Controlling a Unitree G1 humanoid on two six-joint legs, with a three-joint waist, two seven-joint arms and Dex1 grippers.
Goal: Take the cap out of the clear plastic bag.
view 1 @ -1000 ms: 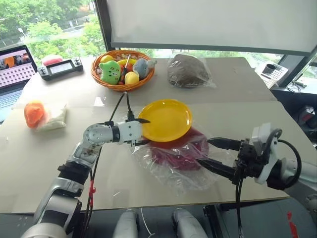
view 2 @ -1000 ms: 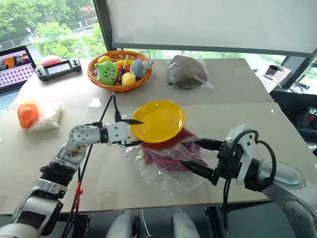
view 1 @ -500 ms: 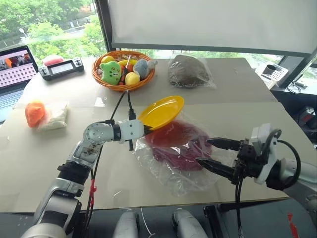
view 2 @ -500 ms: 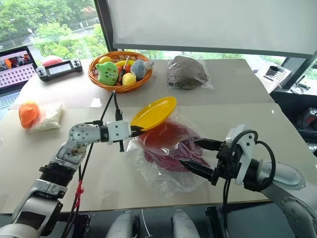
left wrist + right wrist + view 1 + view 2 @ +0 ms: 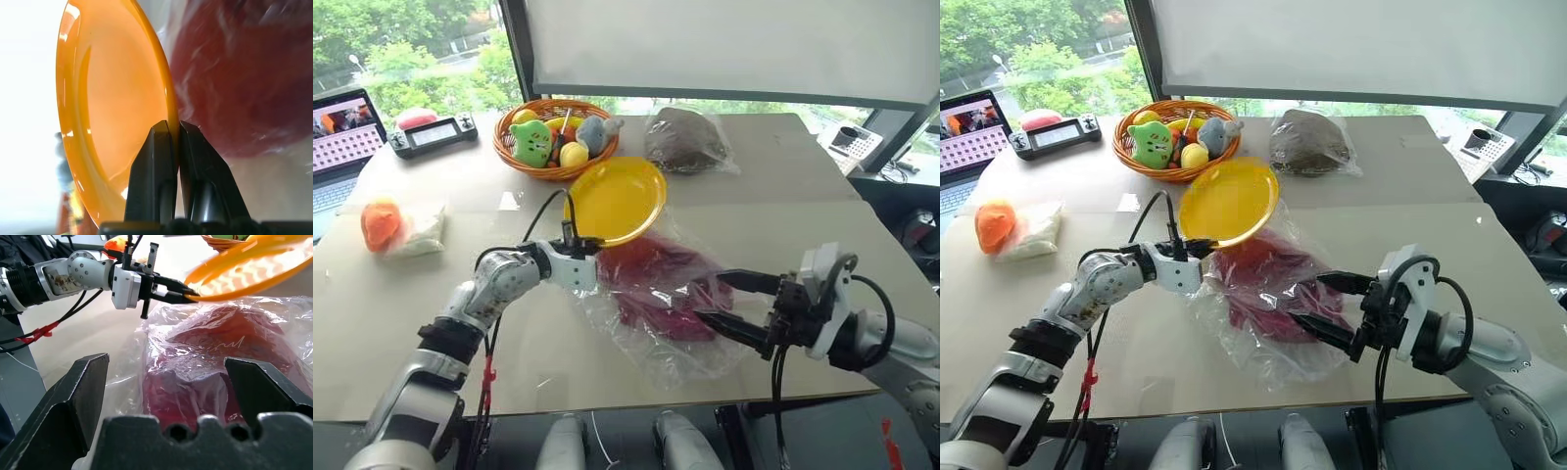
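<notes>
The dark red fabric baseball cap [image 5: 658, 289] lies inside the large crinkled clear plastic bag [image 5: 661, 323], which sits on the tabletop [image 5: 401, 313] and serves here as the landmark for everything else. At the bag's far left corner, the left hand [image 5: 590, 257] is pressed together on the rim of the round yellow plastic plate [image 5: 615, 199], pinching it by one thin edge so that the plate stands tilted steeply above the bag's far side. That narrow pinch is the main risk: in my judgement the plate could pivot or slip out of the fingers and drop back onto the bag, or slide toward the woven orange basket of soft toys [image 5: 555, 136] beyond the bag. The left wrist view shows film lying right beside the pinched rim, so the bag may be caught with the plate and dragged along, shifting the cap. Just at the bag's right side, the right hand [image 5: 717, 299] is spread wide and empty, its fingers pointing at the cap through the plastic. If it closes there it would likely grip film together with fabric, so the cap would not come free. The bag's mouth cannot be made out.
</notes>
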